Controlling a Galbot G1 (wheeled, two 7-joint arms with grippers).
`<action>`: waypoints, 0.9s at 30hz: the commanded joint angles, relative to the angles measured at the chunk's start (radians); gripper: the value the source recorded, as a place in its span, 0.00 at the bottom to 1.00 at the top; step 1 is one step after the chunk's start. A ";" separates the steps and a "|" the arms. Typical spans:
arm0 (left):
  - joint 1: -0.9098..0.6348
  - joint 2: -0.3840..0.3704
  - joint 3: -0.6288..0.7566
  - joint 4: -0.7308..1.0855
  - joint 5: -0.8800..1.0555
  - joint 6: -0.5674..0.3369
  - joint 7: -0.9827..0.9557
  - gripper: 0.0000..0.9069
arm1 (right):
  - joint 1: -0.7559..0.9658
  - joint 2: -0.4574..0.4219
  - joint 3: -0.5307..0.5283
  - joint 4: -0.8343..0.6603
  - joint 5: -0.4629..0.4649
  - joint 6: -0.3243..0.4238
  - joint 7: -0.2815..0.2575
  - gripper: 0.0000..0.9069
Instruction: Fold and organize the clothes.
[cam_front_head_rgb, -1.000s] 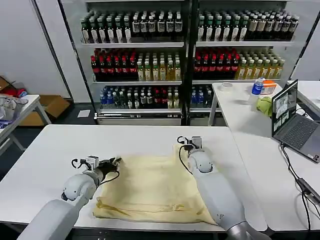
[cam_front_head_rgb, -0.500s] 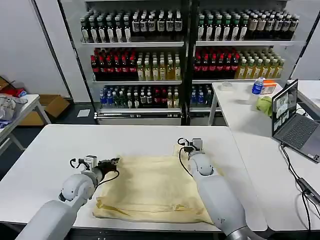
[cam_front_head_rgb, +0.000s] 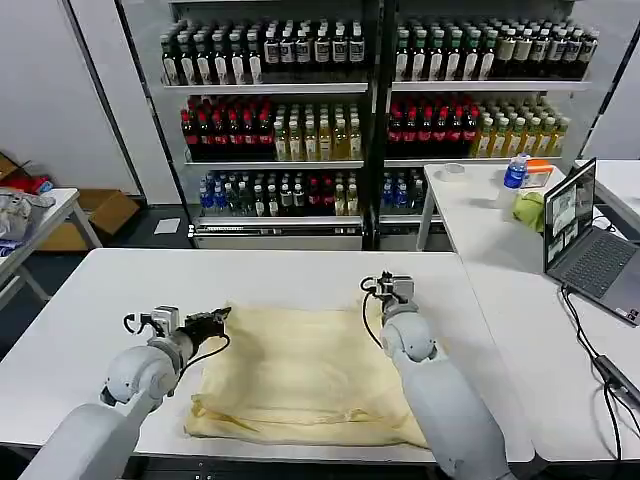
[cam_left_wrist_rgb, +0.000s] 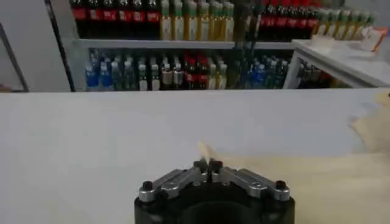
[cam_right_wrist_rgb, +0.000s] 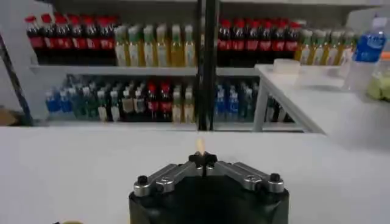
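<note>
Your T-shirt (cam_front_head_rgb: 305, 375) has its far edge lifted off the white surface (cam_front_head_rgb: 90, 300), long axis running left to right. The left gripper (cam_front_head_rgb: 218, 318) pinches its far left corner, the right gripper (cam_front_head_rgb: 392, 288) its far right corner, both jaws pressed together on cloth; the rest trails toward you.

The T-shirt (cam_front_head_rgb: 300, 370) is soft, thin, matt cloth, cream-yellow, lightly rumpled with rolled edges. The table (cam_front_head_rgb: 90, 300) under it is smooth, matt white. The left pincer (cam_left_wrist_rgb: 208, 165) and right pincer (cam_right_wrist_rgb: 203, 160) have dull grey metal fingers on glossy black plastic housings; both arms wear smooth, pale grey, faintly shiny shells
</note>
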 joint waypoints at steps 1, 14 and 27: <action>0.084 0.021 -0.096 -0.087 -0.054 0.000 -0.001 0.01 | -0.139 -0.075 0.029 0.264 0.001 0.022 0.004 0.00; 0.258 0.040 -0.175 -0.221 -0.048 -0.001 0.013 0.01 | -0.411 -0.137 0.117 0.508 -0.019 0.008 0.004 0.00; 0.492 0.025 -0.255 -0.366 0.056 -0.042 0.027 0.01 | -0.595 -0.157 0.196 0.674 -0.071 -0.075 -0.009 0.00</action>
